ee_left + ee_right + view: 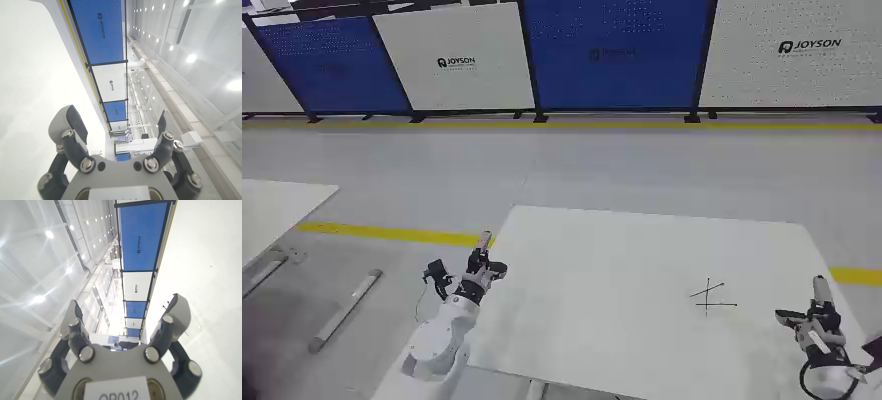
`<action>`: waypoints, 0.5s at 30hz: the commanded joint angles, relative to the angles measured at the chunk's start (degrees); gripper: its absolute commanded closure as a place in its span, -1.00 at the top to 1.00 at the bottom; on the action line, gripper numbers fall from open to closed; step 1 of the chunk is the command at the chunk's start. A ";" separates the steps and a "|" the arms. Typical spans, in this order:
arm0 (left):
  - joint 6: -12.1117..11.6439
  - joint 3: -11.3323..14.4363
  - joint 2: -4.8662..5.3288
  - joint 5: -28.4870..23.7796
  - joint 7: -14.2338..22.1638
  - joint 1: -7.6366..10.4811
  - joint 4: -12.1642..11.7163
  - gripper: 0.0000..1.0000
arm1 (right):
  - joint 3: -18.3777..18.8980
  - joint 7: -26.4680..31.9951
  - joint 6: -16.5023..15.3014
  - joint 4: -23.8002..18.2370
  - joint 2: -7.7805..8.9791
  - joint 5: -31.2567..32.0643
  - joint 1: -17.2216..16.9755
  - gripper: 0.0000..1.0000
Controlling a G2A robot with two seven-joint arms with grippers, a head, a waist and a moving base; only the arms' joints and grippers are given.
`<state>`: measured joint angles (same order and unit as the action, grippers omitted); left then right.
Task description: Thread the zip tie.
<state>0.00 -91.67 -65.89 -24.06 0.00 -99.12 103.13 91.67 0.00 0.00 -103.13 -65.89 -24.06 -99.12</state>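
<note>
Your right tool (125, 306) is the nearer one, so plan the pickup around it. Its fingers are spread wide with nothing between them, and it sits at the table's (592, 300) edge on its own side. The zip tie (708, 297) lies flat on the table off to that tool's inner side, toward the other arm. It is roughly level with the fingertips rather than ahead of them, near but apart. Your left tool (119, 123) is likewise wide open and empty, well apart from the zip tie at the opposite edge, with most of the table between. From above, the zip tie reads as a small cross of thin dark strips, so there may be more than one. The longest line runs fore-and-aft, parallel to the way the right tool's fingers point. Another crosses it sideways, one end toward the right tool, and a shorter one slants. You cannot tell which end carries the head. As I judge it, the move turns on a sideways travel inward, then setting the fingers across whichever strip you pick, not along it.
</note>
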 commanded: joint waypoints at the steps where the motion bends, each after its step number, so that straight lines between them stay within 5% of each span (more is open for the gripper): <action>1: 0.00 0.00 0.00 0.00 0.00 0.00 0.00 1.00 | 0.00 0.00 0.00 0.00 0.00 0.00 0.00 1.00; 2: 0.00 0.00 0.00 0.00 0.00 0.00 0.00 1.00 | 0.00 0.00 0.00 0.00 0.00 0.00 0.00 0.57; 3: 0.00 0.00 0.00 0.00 0.00 0.00 0.00 1.00 | 0.00 0.00 0.00 0.00 0.00 0.00 0.00 0.57; 4: 0.00 0.00 0.00 0.00 0.00 0.00 0.00 1.00 | 0.00 0.00 0.00 0.00 0.00 0.00 0.00 1.00; 15: 0.00 0.00 0.00 0.00 0.00 0.00 0.00 1.00 | 5.28 21.64 4.58 -0.29 1.93 9.49 3.49 1.00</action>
<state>0.00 -91.67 -65.89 -24.06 0.00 -99.12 103.13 96.42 19.32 4.05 -103.39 -64.13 -15.02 -95.94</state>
